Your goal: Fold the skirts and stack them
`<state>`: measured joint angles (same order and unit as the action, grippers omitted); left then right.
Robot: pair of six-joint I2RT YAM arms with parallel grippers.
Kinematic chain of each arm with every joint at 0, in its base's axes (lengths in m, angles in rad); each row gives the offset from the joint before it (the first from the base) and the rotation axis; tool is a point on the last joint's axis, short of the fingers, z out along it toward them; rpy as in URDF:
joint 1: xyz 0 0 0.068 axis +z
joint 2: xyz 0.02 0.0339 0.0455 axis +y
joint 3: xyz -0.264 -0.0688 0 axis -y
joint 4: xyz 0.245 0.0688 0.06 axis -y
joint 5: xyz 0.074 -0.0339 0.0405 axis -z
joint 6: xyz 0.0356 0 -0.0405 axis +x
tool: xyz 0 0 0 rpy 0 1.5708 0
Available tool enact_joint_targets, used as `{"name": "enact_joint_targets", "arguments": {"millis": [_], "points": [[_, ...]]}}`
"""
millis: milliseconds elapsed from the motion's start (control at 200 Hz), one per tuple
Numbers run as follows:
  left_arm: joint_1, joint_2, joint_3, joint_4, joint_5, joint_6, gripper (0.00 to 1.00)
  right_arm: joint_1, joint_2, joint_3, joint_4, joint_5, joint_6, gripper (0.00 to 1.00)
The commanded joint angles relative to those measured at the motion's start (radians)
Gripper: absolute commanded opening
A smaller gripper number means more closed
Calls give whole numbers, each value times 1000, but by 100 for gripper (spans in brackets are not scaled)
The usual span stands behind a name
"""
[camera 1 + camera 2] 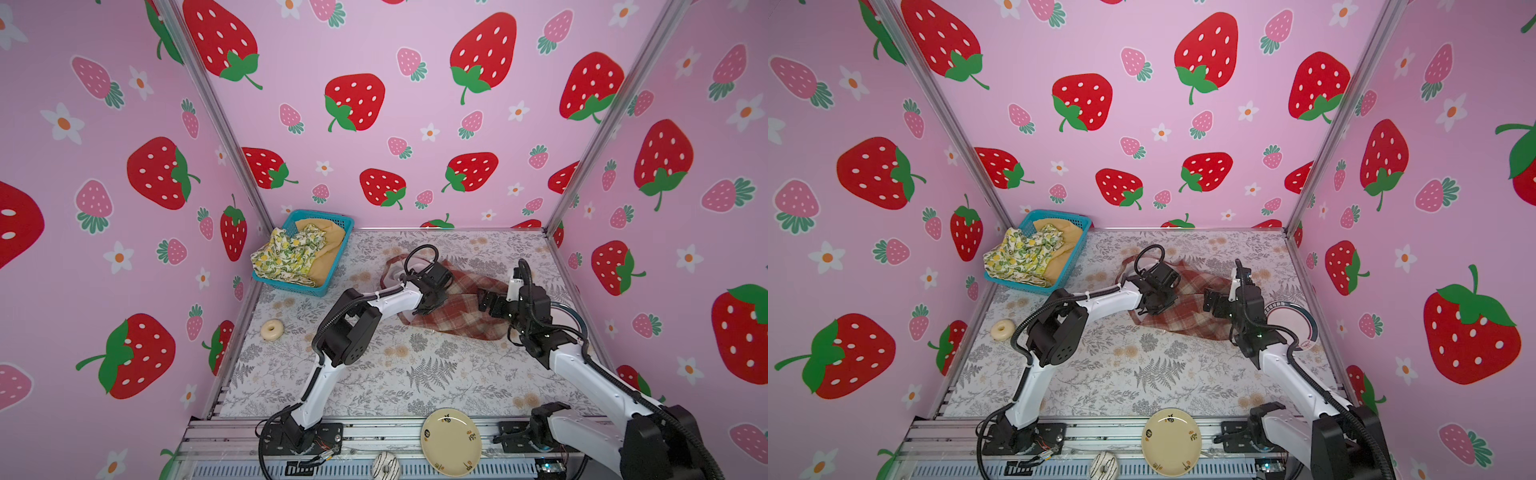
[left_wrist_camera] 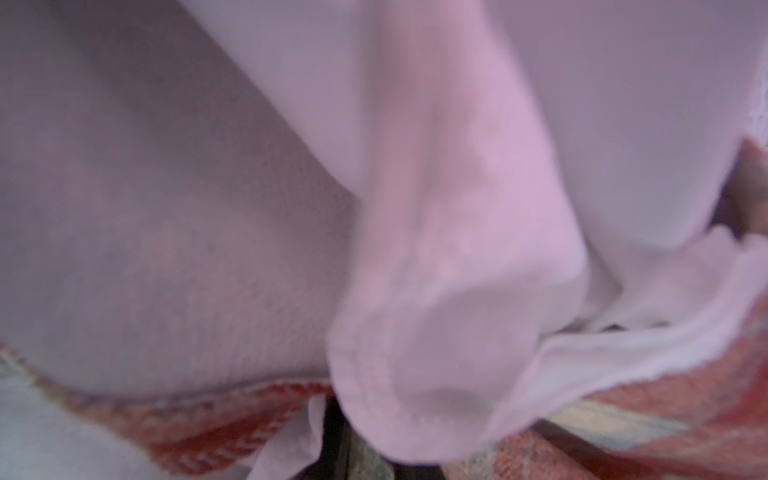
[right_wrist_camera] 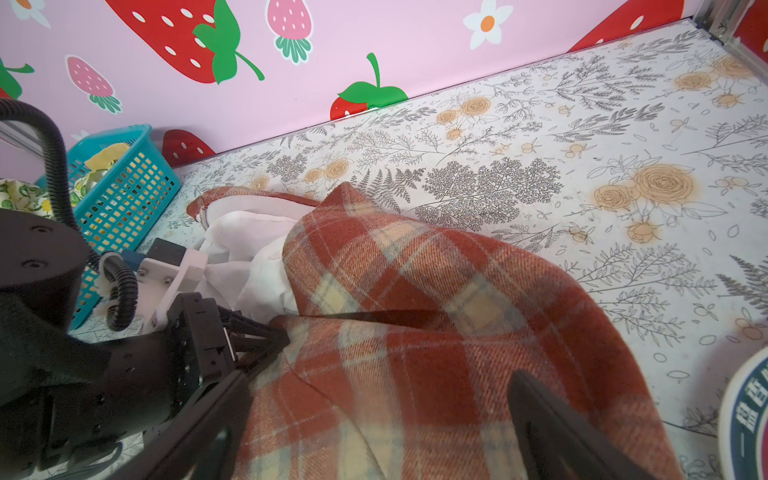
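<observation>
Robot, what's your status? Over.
Left gripper pinching plaid skirt at its edge; right gripper open above it. Skirt rumpled, unfolded; lemon skirt, mustard skirt in basket. Teal-rimmed plate close by.

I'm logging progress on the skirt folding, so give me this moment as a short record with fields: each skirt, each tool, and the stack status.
plaid skirt: crumpled mid-table, white lining showing, unfolded
lemon skirt: in the blue basket, spilling over its rim
mustard skirt: in the basket, partly under the lemon skirt
left tool: at the plaid skirt's edge, against the cloth; grip unclear
right tool: open, above the plaid skirt, holding nothing
stack: not started
</observation>
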<state>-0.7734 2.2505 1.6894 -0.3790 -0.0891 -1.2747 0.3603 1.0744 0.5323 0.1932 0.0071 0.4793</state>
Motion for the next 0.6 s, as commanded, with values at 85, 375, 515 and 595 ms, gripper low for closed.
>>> {"name": "enact_joint_targets", "arguments": {"millis": [85, 375, 515, 595], "points": [[5, 44, -11, -64, 10, 23, 3, 6, -14, -30, 28, -21, 26, 100], [19, -200, -139, 21, 6, 88, 0, 18, 26, -54, 41, -62, -17, 100], [23, -332, -273, 94, 7, 85, 0, 39, 54, -61, 49, -64, -41, 98], [22, -399, -367, 143, 9, 69, 0, 52, 63, -69, 57, -63, -50, 98]]}}
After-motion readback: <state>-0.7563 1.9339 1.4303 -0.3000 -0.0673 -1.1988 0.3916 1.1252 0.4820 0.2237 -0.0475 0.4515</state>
